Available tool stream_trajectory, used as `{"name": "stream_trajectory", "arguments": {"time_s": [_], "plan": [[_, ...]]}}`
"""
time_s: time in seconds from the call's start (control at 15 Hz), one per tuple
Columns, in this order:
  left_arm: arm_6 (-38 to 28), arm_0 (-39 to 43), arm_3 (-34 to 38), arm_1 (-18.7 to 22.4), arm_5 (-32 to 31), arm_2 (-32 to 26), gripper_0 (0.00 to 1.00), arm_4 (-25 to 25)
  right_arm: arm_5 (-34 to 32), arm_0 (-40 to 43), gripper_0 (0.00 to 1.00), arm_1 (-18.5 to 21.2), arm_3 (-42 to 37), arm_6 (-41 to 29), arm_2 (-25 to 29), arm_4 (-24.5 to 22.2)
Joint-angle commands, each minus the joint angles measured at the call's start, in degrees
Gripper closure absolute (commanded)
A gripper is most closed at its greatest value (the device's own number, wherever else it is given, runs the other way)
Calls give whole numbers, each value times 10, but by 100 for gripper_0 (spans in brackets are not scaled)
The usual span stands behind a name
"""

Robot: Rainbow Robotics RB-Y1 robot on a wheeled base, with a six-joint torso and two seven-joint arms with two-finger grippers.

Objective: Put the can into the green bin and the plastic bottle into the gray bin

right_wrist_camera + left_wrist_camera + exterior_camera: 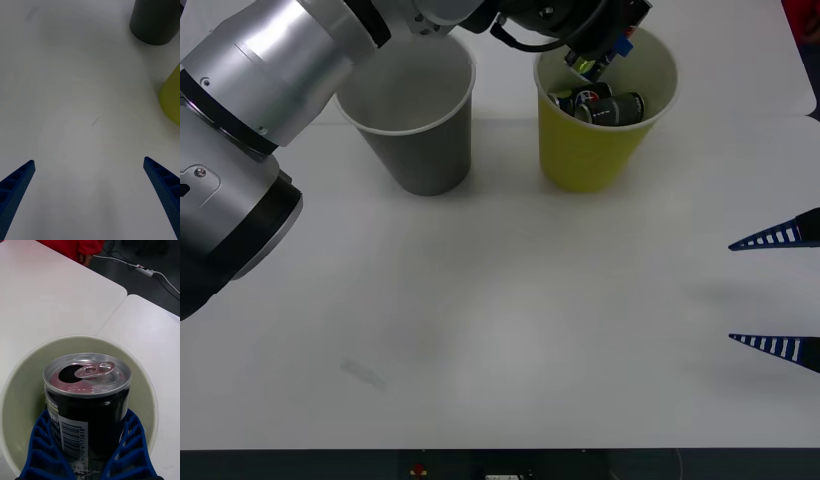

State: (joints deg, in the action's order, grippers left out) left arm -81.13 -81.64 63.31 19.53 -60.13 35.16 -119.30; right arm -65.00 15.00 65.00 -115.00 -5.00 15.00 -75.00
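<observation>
A can (88,390) with a black body and a shiny pull-tab top is held tilted between my left gripper's blue fingers (41,442). The left gripper (595,55) is shut on it and holds it in the mouth of the green bin (595,150), whose white inside wall (22,397) rings the can. Dark cans (610,105) lie at the bottom of that bin. The gray bin (425,150) stands just left of it. My right gripper (780,290) hovers open over bare table at the right edge. The plastic bottle is out of view.
The white table (500,330) stretches bare from the bins to its front edge. In the right wrist view the gray bin (155,22) and the green bin (170,97) stand well ahead of the open right gripper (90,168). My left arm (270,90) crosses above the gray bin.
</observation>
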Motion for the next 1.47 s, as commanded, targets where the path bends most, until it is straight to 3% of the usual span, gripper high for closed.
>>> {"name": "stream_trajectory", "arguments": {"time_s": [0.07, 0.13, 0.2, 0.53, 1.07, 1.47], "plan": [[2, 0, 0, 1, 0, 0, 71, -3, 0, 0, 0, 0, 0, 0, 0, 0], [4, 0, 0, 1, 0, 0, 24, -6, 0, 0, 0, 0, 0, 0, 0, 0], [10, 0, 0, 1, 0, 0, 0, -8, 0, 0, 0, 0, 0, 0, 0, 0], [84, 15, 36, 29, -2, 0, 0, 7, 0, 0, 0, 0, 0, 0, 0, 0], [215, 237, 330, 230, -2, -91, 0, 188, 0, 0, 0, 0, 0, 0, 0, 0], [387, 415, 432, 334, -2, -185, 0, 303, 0, 0, 0, 0, 0, 0, 0, 0]]}}
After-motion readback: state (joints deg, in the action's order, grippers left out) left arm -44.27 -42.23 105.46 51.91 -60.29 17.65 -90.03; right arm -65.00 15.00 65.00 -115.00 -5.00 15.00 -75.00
